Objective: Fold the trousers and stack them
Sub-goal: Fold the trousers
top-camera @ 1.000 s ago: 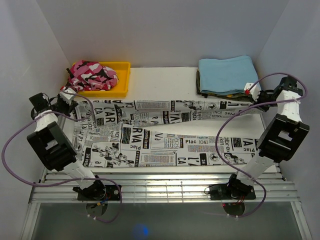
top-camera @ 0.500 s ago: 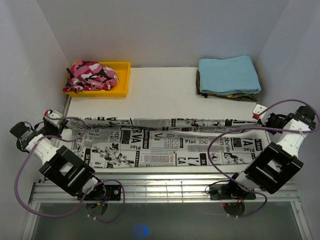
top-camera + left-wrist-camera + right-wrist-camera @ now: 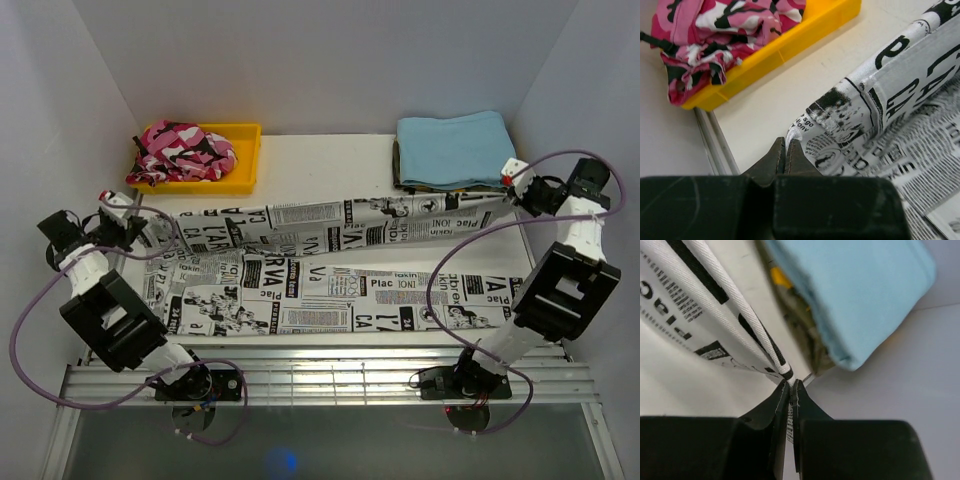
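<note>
The trousers (image 3: 330, 285), white with black newspaper print, lie across the table. One leg lies flat near the front. The other (image 3: 330, 218) is stretched taut between both grippers as a long band. My left gripper (image 3: 128, 222) is shut on its left end; the left wrist view shows the jaws (image 3: 785, 142) pinching the fabric's corner (image 3: 850, 120). My right gripper (image 3: 512, 180) is shut on the right end, beside the blue cloth. In the right wrist view its jaws (image 3: 791, 385) clamp the hem of the trousers (image 3: 695, 300).
A yellow tray (image 3: 245, 160) holding a pink camouflage garment (image 3: 185, 150) stands at the back left. A stack of folded cloth topped by light blue (image 3: 455, 148) sits at the back right. Side walls stand close to both arms. A metal rail (image 3: 320, 375) runs along the near edge.
The held band of the trousers first came toward the near edge, then went back toward the far side. Both grippers have stayed shut on it.
</note>
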`<state>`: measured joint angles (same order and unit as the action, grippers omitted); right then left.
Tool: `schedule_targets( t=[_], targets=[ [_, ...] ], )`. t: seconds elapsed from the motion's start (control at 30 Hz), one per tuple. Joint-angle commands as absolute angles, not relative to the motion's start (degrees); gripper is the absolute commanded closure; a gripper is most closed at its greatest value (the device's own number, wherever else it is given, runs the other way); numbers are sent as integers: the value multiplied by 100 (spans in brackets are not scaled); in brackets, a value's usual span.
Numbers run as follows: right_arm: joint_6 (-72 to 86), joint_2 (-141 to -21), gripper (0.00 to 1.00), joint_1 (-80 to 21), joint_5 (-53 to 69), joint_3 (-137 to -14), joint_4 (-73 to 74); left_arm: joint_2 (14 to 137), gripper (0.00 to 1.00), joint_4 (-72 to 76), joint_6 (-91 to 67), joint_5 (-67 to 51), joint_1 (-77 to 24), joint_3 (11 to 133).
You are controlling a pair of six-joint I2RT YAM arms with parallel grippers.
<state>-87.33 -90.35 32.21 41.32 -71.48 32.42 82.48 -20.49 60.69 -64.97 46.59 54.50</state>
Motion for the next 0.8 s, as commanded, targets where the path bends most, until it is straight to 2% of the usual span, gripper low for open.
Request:
schedule_targets(
  t=[0.0,0.03,0.27,0.37,0.57,0.77],
  targets=[
    [-7342,-9710,92,2797,3420,-8417,1784,8691,100,-661,4889,-5600,4203,6160],
    [-7165,-9895,92,2699,3297,-8942,1741,8823,100,-285,4608,-5372,4114,6274],
    [-6101,-10871,92,1996,2936,-10483,908,9790,100,694,3033,-4632,3700,7425],
    [-5959,-10898,92,1811,2883,-10486,424,10010,100,791,2830,-4623,3700,7488],
    [-5511,-10846,92,1284,2506,-10011,-1606,9906,100,870,2286,-4737,3700,6997],
    [-5194,-11197,92,853,2031,-10529,-2521,9738,100,1090,2285,-4211,3700,6294]
  ],
)
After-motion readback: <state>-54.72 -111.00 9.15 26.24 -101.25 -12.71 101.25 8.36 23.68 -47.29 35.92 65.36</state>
